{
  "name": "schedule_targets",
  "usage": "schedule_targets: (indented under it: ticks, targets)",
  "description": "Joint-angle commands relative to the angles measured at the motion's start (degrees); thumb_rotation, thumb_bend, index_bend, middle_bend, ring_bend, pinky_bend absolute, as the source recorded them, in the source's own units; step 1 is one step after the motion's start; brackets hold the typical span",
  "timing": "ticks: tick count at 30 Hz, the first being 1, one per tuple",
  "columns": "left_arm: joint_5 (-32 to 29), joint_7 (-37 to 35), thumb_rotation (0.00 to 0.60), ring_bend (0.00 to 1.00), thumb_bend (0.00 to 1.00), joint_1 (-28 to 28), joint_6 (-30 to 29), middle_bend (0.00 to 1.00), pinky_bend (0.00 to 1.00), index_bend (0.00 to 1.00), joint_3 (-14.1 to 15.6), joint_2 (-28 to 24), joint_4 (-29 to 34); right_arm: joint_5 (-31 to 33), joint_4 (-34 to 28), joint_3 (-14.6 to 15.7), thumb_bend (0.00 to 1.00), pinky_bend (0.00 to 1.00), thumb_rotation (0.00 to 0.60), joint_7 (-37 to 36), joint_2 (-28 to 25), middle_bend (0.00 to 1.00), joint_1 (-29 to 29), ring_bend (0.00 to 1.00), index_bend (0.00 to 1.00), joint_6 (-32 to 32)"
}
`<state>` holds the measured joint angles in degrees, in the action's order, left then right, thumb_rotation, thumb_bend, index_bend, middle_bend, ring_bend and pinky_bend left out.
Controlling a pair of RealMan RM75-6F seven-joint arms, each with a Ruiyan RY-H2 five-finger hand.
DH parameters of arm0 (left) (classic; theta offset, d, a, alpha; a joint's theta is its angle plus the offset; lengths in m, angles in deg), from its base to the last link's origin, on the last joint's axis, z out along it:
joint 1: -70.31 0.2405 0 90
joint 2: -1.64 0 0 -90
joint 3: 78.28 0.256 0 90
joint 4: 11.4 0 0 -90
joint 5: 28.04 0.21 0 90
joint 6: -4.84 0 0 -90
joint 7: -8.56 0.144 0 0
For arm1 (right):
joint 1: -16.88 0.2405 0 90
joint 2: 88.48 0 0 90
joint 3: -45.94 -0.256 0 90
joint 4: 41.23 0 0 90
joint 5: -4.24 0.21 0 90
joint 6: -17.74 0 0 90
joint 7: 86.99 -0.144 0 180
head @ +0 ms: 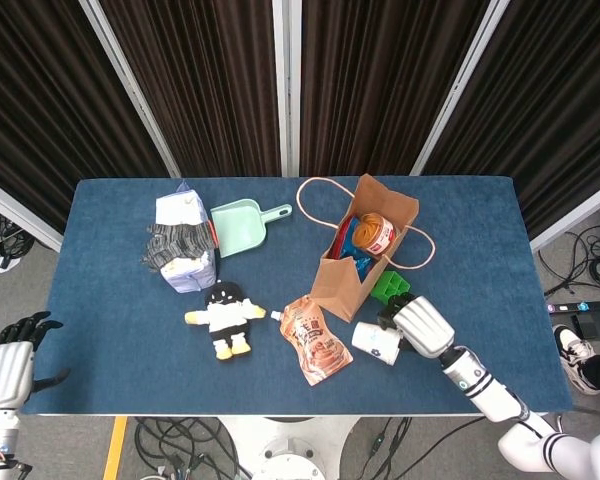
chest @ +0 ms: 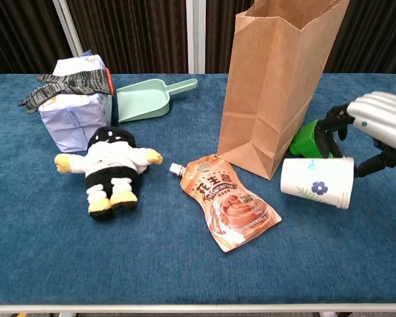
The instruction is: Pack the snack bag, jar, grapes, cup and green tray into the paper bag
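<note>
The dark fingers [chest: 331, 125] of the right hand [chest: 373, 129] are curved around the white paper cup with a blue flower print [chest: 316, 183], which lies on its side on the blue cloth-covered counter [chest: 185, 264]; the thumb is at the right end of the cup, so the hand seems to be closing on it, but I cannot tell if the grip is already firm or if the cup is lifted. Just behind the cup, partly hidden by the hand, is the bright green plastic tray with small compartments [chest: 311, 140], which leans near the foot of the tall brown paper bag [chest: 277, 79]. In the head view an orange-labelled jar [head: 377, 232] and something blue and red show inside the bag; the grapes I cannot recognise there. My judgement is that the jar is already packed, and that the cup, the green tray and the brown snack pouch with a spout [chest: 229, 201], which lies flat in front of the bag, remain. The left hand [head: 8, 365] is beside the counter edge, away from everything, its fingers apart and holding nothing.
</note>
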<state>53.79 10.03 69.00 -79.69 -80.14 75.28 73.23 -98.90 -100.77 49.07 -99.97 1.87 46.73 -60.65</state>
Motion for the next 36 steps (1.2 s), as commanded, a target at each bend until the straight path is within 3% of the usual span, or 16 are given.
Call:
schedule_targets:
  ticks: [1,5,10,17,21,30,36]
  targets:
    - [0.07,0.14,0.6,0.21,0.12,-0.06,0.01,0.29,0.22,0.37,-0.02,-0.06,0.13,-3.09,-7.03,-0.43,0.35,0.49,0.6,-1.46,-4.1,0.66,0.95,0.41,0.76,-4.8]
    - [0.19,0.37,0.6,0.21,0.12,-0.21,0.06,0.29,0.22,0.37,-0.08,-0.16,0.34,-5.58,-15.01,-1.87,0.34,0.49,0.6,-0.16,-8.09,0.66,2.17,0.41,0.76,-8.21]
    - [0.15,0.57,0.6,0.21,0.11,-0.27,0.19,0.29,0.22,0.37,-0.08,-0.27,0.57,-6.28,-24.68,-5.9,0.34,0.49,0.6,2.24,-11.96,0.66,4.01,0.41,0.76,-10.35]
    - [-0.09,0.39,0.6,0.21,0.11,-0.06,0.22,0.29,0.22,0.37,0.05,-0.3,0.53,-6.46,-32.63,-12.03,0.34,0.48,0.6,5.64,-15.26,0.66,6.04,0.41,0.77,-12.8]
    - [0.0,0.3,0.6,0.21,0.11,-0.16,0.43,0.29,0.22,0.37,0.11,-0.23,0.41,-2.1,-36.06,-16.46,0.34,0.48,0.6,9.25,-17.08,0.66,6.33,0.41,0.77,-12.43]
    - [-0.12,-0.27,0.6,0.21,0.12,-0.27,0.8,0.29,0.22,0.37,0.11,0.04,-0.12,12.95,-36.15,-23.76,0.33,0.48,0.6,13.97,-21.27,0.66,8.37,0.41,0.76,-3.9]
    - [-0.16,-0.5,0.6,0.21,0.12,-0.42,1.22,0.29,0.22,0.37,0.19,0.17,-0.4,19.84,-33.3,-25.51,0.33,0.46,0.6,16.42,-20.42,0.66,9.74,0.41,0.76,0.35]
